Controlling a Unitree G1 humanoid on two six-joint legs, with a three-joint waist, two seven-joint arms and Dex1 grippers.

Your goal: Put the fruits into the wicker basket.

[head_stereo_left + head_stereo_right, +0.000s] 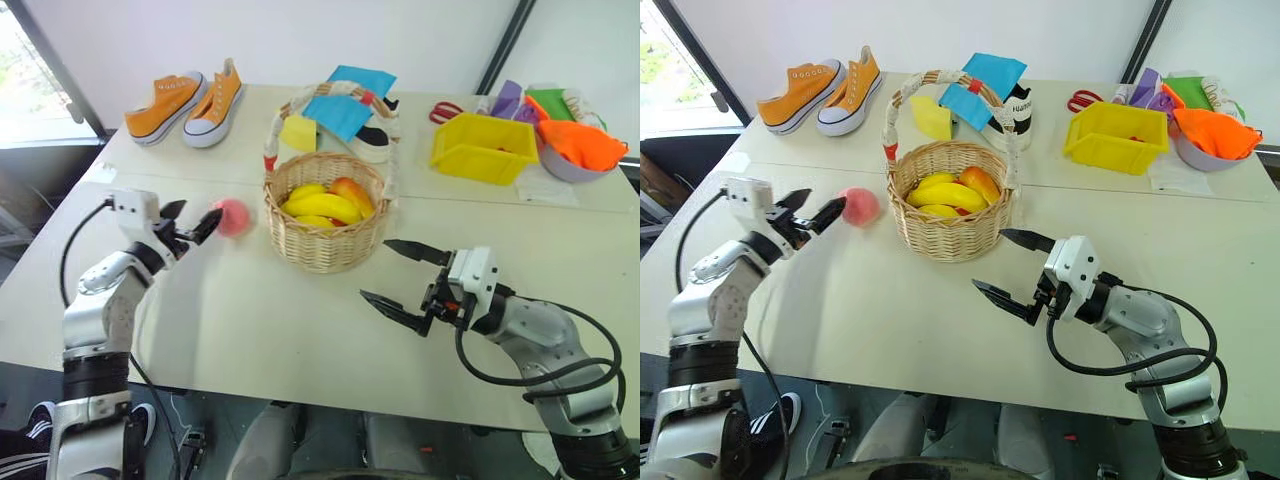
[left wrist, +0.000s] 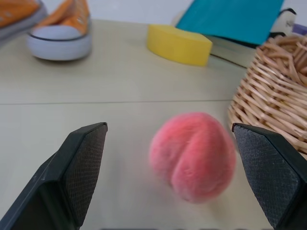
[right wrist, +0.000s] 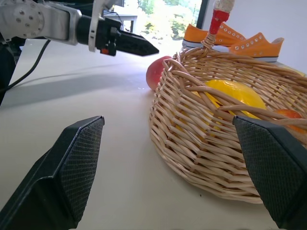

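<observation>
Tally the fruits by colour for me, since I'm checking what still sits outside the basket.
Pink: 1, the peach on the table, left of the wicker basket.
Yellow: 3 visible in the basket, including the banana.
Orange-red: 1 in the basket.
Red: 1 in the basket.
Total: 6 visible; any beneath are hidden.

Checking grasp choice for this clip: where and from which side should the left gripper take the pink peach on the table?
Probably across the peach's round middle, coming level from the side away from the wicker basket. The open left gripper already faces that side, and the basket wall crowds the other.
</observation>
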